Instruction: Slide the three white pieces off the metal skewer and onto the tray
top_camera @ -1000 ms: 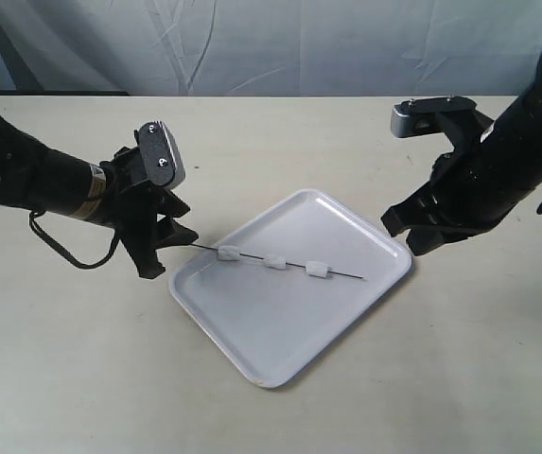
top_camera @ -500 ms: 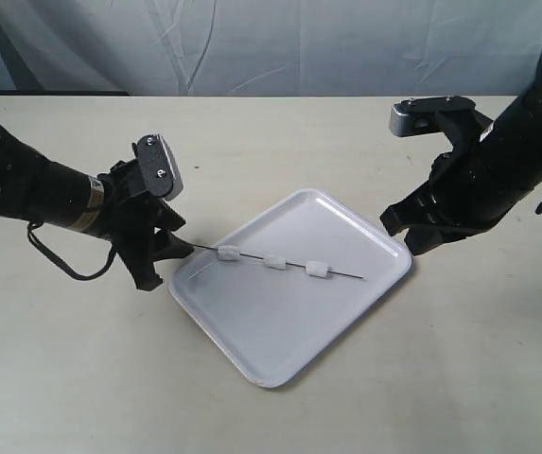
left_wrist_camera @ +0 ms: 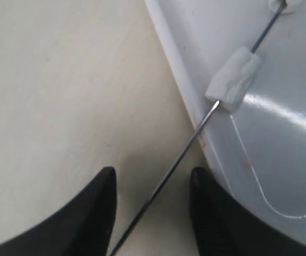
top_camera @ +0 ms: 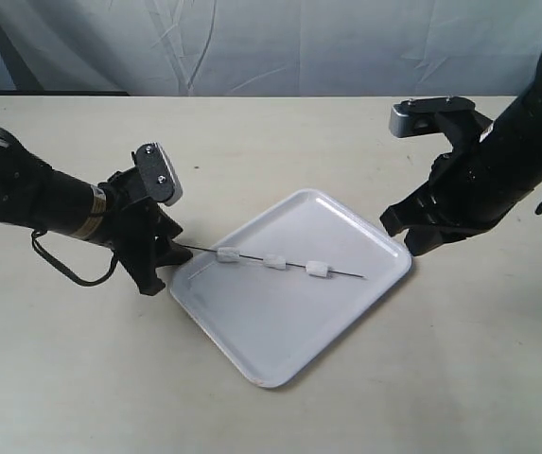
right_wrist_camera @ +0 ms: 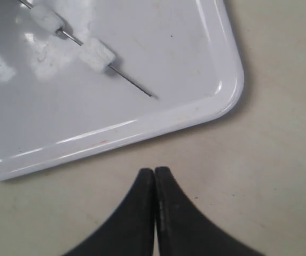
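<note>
Dropping lower toward the beige table point(top_camera: 62, 378) since a second ago, the left gripper point(top_camera: 165, 263) is hanging with its black fingers point(left_wrist_camera: 96, 213) spread on either side of the bare end of the metal skewer point(top_camera: 294, 267), not clamping it. The right gripper point(top_camera: 403, 236) is hovering empty, fingers pressed together, just off the glossy white tray point(top_camera: 280, 322), near the skewer's tip. The thin dark skewer is lying across the tray, one end reaching past the rim, carrying the three white pieces point(top_camera: 274, 263), lumpy and spaced apart. Wrinkled grey-blue cloth point(top_camera: 252, 47) is hanging behind.
</note>
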{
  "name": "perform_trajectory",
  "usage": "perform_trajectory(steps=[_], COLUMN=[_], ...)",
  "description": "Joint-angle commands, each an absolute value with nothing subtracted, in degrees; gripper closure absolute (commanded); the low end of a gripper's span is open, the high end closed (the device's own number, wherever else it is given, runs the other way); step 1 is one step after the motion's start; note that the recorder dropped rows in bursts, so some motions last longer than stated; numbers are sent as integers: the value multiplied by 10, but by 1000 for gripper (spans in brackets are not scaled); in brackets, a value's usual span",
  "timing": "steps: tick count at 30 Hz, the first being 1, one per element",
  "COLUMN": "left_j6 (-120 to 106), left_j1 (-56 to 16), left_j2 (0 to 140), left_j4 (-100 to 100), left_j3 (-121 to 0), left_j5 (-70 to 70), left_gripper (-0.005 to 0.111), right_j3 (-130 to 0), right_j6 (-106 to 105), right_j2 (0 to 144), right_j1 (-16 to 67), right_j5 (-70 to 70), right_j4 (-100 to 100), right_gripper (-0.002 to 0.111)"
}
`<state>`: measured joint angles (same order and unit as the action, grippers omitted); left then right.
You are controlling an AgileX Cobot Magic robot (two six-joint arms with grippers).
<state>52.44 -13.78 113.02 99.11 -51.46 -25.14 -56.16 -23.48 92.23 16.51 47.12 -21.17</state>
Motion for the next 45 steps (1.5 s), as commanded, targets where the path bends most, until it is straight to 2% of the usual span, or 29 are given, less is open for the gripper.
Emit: perform_trajectory(steps=[1,12,20,31,45], left_j6=[529,540,568,614,634], left_j1=[-139,-139,-139,-139,-139], left_j2=[1153,1153,1153,1137,1062], left_j4=[999,999,999,999,999], left_j3=[-511,-511,-511,-492,-415], left_j5=[-250,-255,-253,-257,-296], left_gripper=[66,81,106,107,107], right_j3=[-566,-566,-566,-566,-566], right_j6=[-239,-239,-239,-238,-225], right_j2=[923,923,923,923,970], right_j1=[166,166,166,166,166], right_j5=[472,470,464,401,341], right_j4=[-215,-217,-217,-221,-377], right_gripper=[109,109,109,109,109])
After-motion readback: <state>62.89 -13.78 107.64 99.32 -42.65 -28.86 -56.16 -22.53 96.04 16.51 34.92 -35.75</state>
